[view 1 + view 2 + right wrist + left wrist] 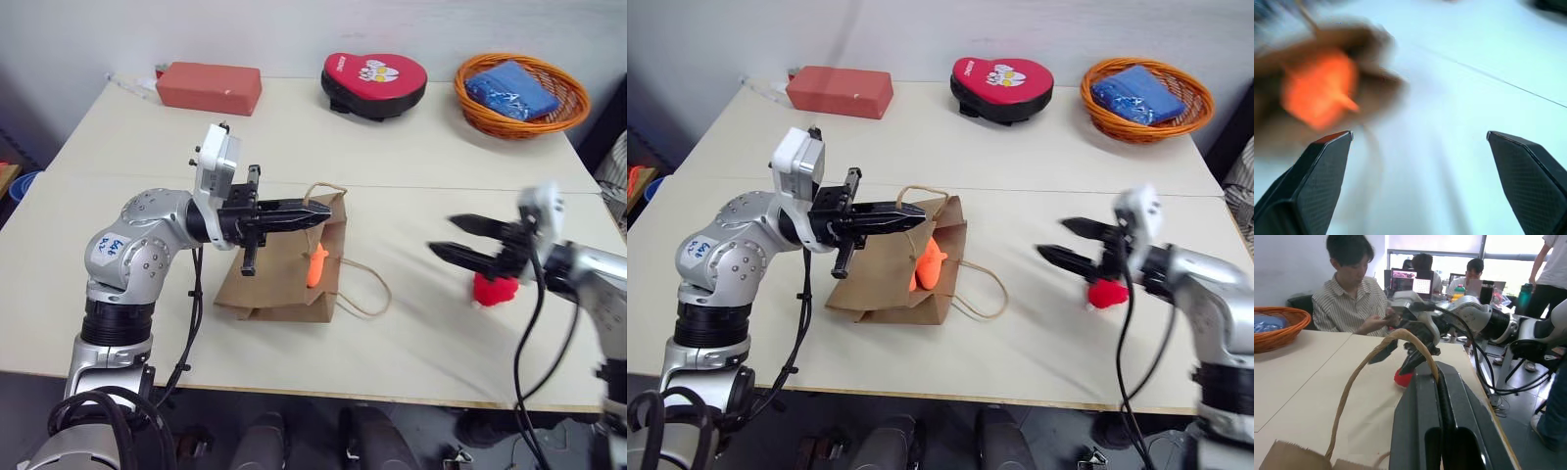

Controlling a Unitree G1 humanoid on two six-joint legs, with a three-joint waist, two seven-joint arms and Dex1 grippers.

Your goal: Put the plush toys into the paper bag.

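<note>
Meanwhile, left gripper [327, 212] clamps paper bag [279, 279] handle, lifting mouth; orange plush [930, 265] inside mouth. Right gripper [441, 236] spread wide, empty, over red plush [495, 290] well right of bag, bare tabletop [411, 323] between.

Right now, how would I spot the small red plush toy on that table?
Start at the brown paper bag mid-table, then look toward the table's right front. The red plush toy lies there, under the right gripper. It is round and fuzzy, far smaller than the flat red heart pad.
</note>
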